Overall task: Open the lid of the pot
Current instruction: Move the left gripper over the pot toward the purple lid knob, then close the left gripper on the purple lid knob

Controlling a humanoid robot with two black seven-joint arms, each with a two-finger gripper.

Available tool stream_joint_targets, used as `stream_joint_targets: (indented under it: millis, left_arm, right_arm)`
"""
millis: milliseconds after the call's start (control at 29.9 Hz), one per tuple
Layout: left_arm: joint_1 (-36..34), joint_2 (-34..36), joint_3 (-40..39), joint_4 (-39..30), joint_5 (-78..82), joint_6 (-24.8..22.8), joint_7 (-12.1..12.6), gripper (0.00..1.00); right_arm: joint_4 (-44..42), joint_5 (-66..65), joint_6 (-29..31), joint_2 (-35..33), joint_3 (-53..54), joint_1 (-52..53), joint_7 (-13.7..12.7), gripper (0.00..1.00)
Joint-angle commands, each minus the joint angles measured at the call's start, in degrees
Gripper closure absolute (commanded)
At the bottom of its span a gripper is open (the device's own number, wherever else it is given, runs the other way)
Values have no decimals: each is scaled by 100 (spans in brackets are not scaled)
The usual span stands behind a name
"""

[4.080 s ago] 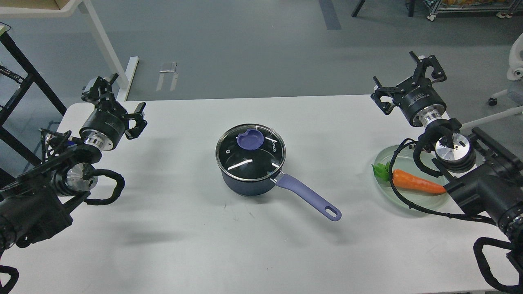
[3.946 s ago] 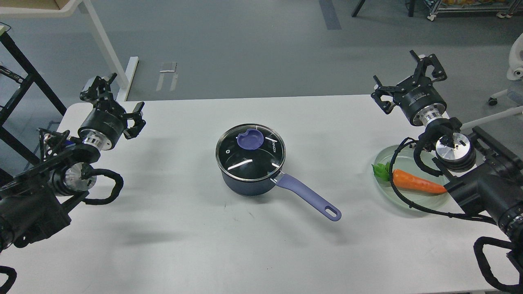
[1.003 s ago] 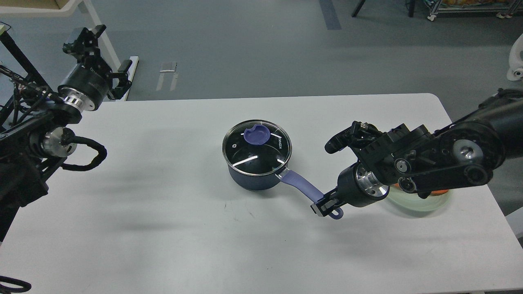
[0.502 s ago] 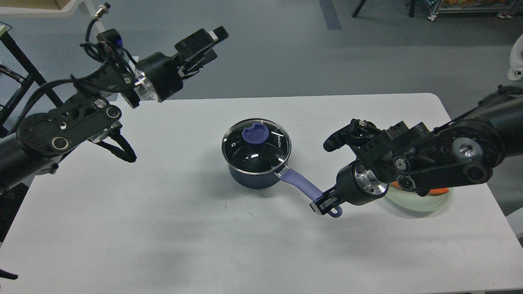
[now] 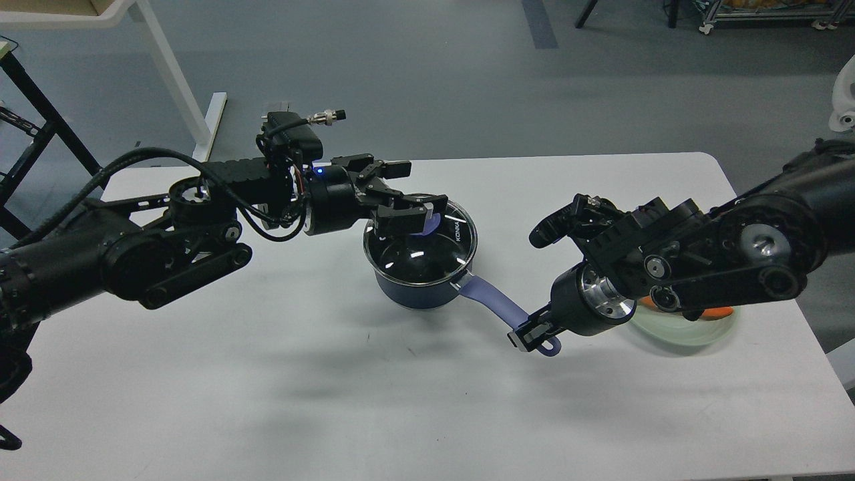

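Observation:
A dark blue pot stands mid-table with its glass lid on it. The lid's purple knob is partly hidden. The pot's purple handle points to the front right. My left gripper is open just above the lid's far left side. Its near finger lies over the knob's left part and the other finger is behind the pot. My right gripper is shut on the end of the handle, low at the table.
A pale green plate with an orange carrot lies at the right, mostly hidden behind my right arm. The white table ends near the plate on the right. A white desk leg stands on the floor at the back left.

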Motion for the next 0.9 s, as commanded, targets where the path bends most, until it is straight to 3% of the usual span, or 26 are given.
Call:
stream_joint_targets:
  millis: [0,134,334,870]
  left_arm:
    - [37,-47,66,223,21,63,25,1]
    - [73,-179,180,276,73,177,51,1]
    - [46,-425,593,734,56,731,42,2]
    - [90,-601,778,874,29,749,25,2]
  right_arm:
    - [0,-1,28,2,1,0,0,82]
    - [0,-1,28,2,1,-9,0,82]
    - [0,-1,28,2,1,0,0,82]
    - [0,8,28,2,1,-1,0,82]
